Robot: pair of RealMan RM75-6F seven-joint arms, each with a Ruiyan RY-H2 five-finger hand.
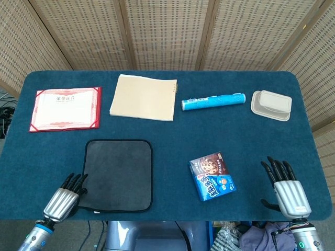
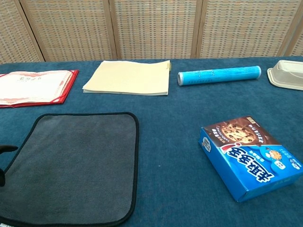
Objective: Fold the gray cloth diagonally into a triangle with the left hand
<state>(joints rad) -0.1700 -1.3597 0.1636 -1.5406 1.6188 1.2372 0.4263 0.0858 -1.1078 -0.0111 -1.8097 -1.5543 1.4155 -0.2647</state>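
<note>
Gray cloth [image 1: 119, 174] lay flat and unfolded in the lower left part of the head view, on the blue worktop [image 1: 167, 123], its black-edged square showing no crease. The left hand [image 1: 64, 198] sat at the lower left corner of that view, just beside the cloth's near left corner, with its fingers [image 1: 74, 182] stretched forward and slightly apart, holding nothing; whether the fingertips touched the cloth's edge could not be told. In the chest view only dark fingertips of that hand [image 2: 5, 149] showed at the left border, beside the cloth [image 2: 75, 165].

The right hand [image 1: 285, 189] hovered in the lower right of the head view, well apart from the cloth, fingers spread and empty, thumb out to the side.

Between the two hands, right of the cloth and apart from it, lay a blue cookie box [image 1: 212, 175], turned at an angle. Across the upper part of the frame ran a row of things: a red-bordered certificate [image 1: 65, 108] at upper left, a tan notebook [image 1: 143, 97] next to it, a blue tube [image 1: 213, 101] lying on its side right of center, and a beige lidded container [image 1: 271, 104] at upper right. None of these overlapped the cloth. Woven panels [image 1: 167, 31] stood behind the worktop.
</note>
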